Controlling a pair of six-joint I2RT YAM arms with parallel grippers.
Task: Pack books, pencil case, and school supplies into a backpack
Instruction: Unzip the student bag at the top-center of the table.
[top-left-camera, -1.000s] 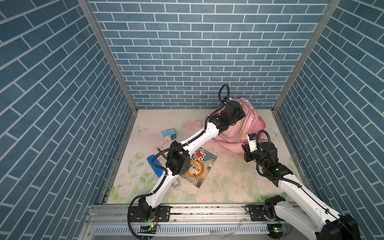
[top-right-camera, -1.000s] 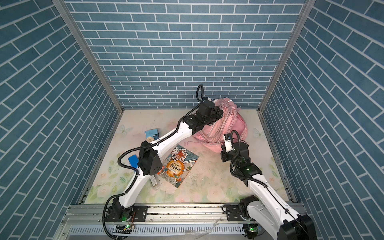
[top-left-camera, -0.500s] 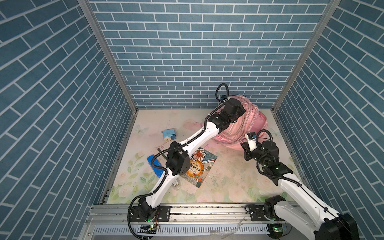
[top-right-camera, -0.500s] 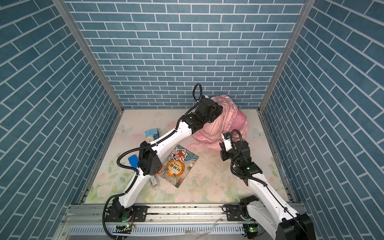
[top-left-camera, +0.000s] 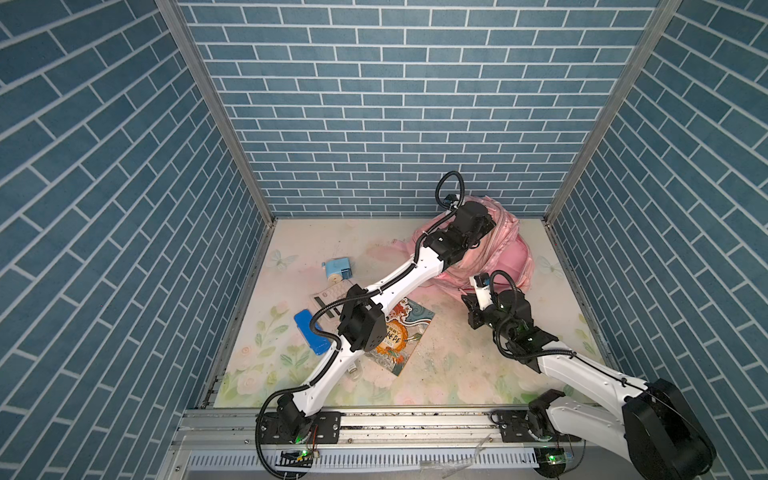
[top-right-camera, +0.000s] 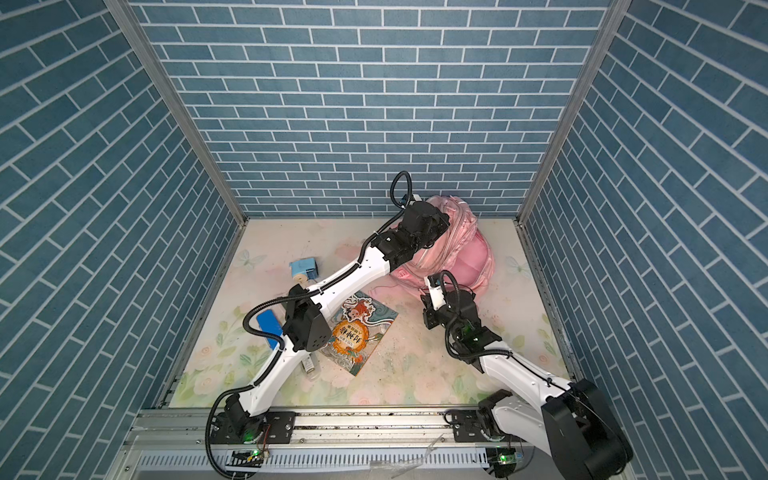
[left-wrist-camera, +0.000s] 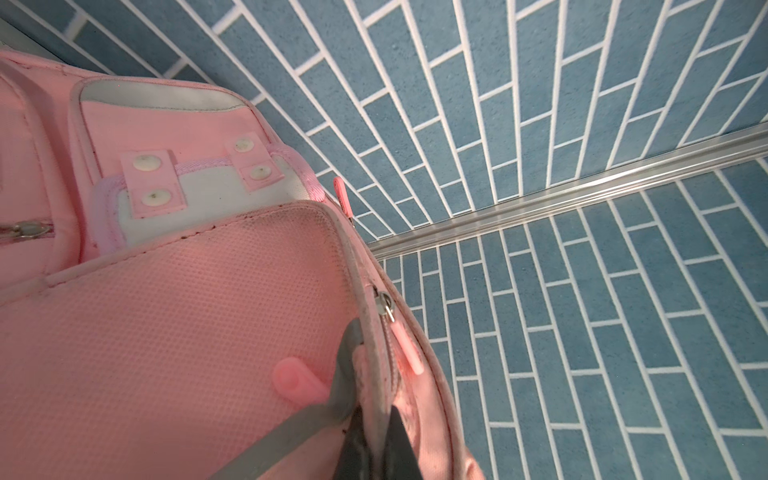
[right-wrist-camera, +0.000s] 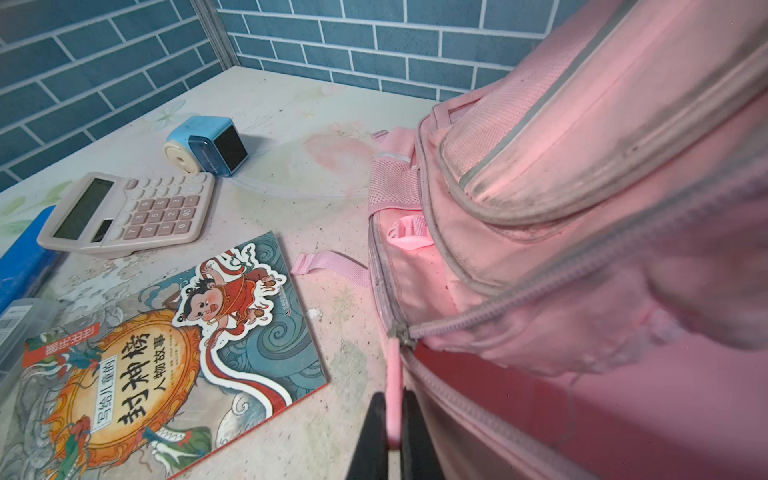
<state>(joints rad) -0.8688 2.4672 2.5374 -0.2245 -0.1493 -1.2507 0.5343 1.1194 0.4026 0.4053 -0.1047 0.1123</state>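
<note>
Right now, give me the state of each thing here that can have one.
backpack: main zip partly open
left hand: shut on backpack edge
right hand: shut on zipper pull
book: closed, flat on table
calculator: face up, display blank
pencil sharpener: on table
blue pencil case: flat on table

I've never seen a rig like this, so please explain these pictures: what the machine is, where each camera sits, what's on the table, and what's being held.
These are two white robot arms, a left arm and a right arm, bolted to a rail at the front of the table. Two pictures look down from overhead; the other two come from cameras on the arms' wrists. On the table lie a pink backpack, a picture book, a calculator, a blue pencil sharpener and a blue pencil case. The left gripper is shut on the backpack's fabric beside a zipper. The right gripper is shut on a pink zipper pull.
</note>
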